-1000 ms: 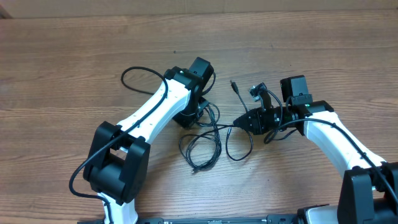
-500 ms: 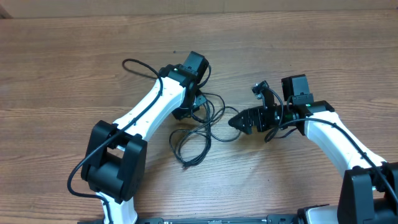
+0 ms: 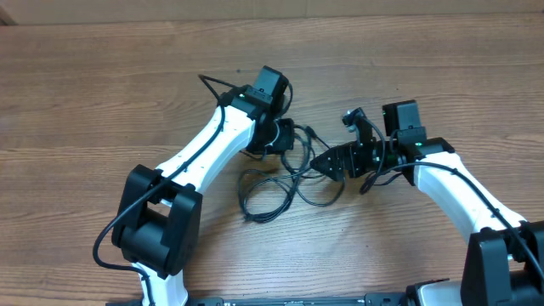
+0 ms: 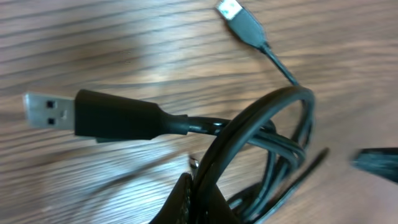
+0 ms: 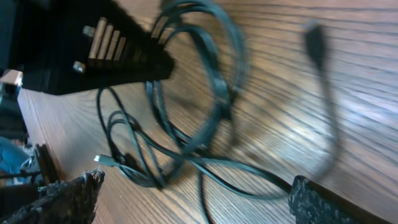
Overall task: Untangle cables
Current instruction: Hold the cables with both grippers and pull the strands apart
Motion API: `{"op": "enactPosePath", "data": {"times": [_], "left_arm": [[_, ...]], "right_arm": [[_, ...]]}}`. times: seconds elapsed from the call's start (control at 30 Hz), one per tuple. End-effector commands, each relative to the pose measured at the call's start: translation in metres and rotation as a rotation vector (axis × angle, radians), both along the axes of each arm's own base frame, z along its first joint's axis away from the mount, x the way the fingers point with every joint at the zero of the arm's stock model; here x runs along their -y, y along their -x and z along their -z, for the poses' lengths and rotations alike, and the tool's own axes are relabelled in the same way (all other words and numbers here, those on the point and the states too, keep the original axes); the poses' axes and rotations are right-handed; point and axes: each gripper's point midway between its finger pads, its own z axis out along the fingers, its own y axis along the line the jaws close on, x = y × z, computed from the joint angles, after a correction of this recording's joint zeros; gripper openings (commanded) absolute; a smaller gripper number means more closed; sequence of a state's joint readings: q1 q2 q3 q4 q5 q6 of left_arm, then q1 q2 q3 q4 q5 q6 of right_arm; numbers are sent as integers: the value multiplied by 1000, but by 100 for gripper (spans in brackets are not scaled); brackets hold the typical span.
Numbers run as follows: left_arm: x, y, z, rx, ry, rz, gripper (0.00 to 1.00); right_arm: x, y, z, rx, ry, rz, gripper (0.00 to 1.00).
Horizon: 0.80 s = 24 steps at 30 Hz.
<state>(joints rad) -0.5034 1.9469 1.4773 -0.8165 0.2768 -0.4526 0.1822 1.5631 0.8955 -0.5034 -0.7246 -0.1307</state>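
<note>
Left gripper (image 3: 285, 138), clamped on the cables (image 4: 236, 127), should draw away slowly while right gripper (image 3: 321, 164), fingers apart, reaches for a loop.

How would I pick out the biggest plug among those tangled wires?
On the wooden table, find the bunch of black cables looping at the right of the left wrist view. One big plug sticks out leftward from it: a thick black body ending in a wide silver tip with two square holes, much bulkier than the slim plug at the top.
</note>
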Motion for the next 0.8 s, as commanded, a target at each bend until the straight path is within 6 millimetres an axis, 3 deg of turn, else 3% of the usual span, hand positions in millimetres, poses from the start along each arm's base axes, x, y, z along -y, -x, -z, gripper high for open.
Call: {"op": "enactPosePath", "data": {"times": [0.0, 0.23, 0.6, 0.77], "left_arm": [[26, 6, -21, 36, 95, 96, 4], [39, 11, -28, 23, 173, 134, 4], [38, 13, -27, 27, 165, 163, 4], [42, 16, -29, 16, 189, 171, 4]], "right_arm": [[-9, 4, 4, 10, 19, -27, 94], [-6, 0, 13, 34, 103, -12, 86], [16, -15, 25, 79, 247, 65, 85], [14, -21, 22, 107, 240, 69, 74]]}}
